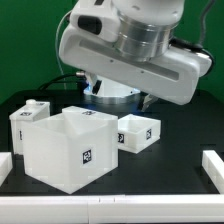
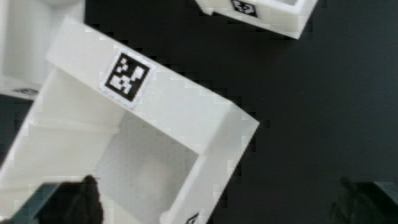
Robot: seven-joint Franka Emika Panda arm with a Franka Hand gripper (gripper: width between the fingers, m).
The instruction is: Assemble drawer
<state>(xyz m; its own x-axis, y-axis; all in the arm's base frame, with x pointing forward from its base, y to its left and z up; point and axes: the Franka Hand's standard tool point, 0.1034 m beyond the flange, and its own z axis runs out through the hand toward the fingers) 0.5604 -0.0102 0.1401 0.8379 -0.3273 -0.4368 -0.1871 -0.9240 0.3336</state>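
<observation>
The drawer (image 1: pixel 138 130) is a low white tray with a tag, on the black table behind the casing at the exterior view's right. Its edge also shows in the wrist view (image 2: pixel 263 12). The tall white casing (image 1: pixel 65 150), open on top with a tag on its front face, stands in the middle. In the wrist view my gripper (image 2: pixel 222 205) hangs open above the casing (image 2: pixel 160 120). One dark fingertip (image 2: pixel 71 205) is over its hollow and the other is outside its wall over the table. It holds nothing. In the exterior view the dark fingertips show below the gripper's body.
A small white block (image 1: pixel 30 115) with a tag sits left of the casing and shows in the wrist view (image 2: pixel 15 50). White bars lie at the table's front left (image 1: pixel 6 165) and front right (image 1: pixel 213 165). The arm's bulk (image 1: pixel 135 50) hangs over the back.
</observation>
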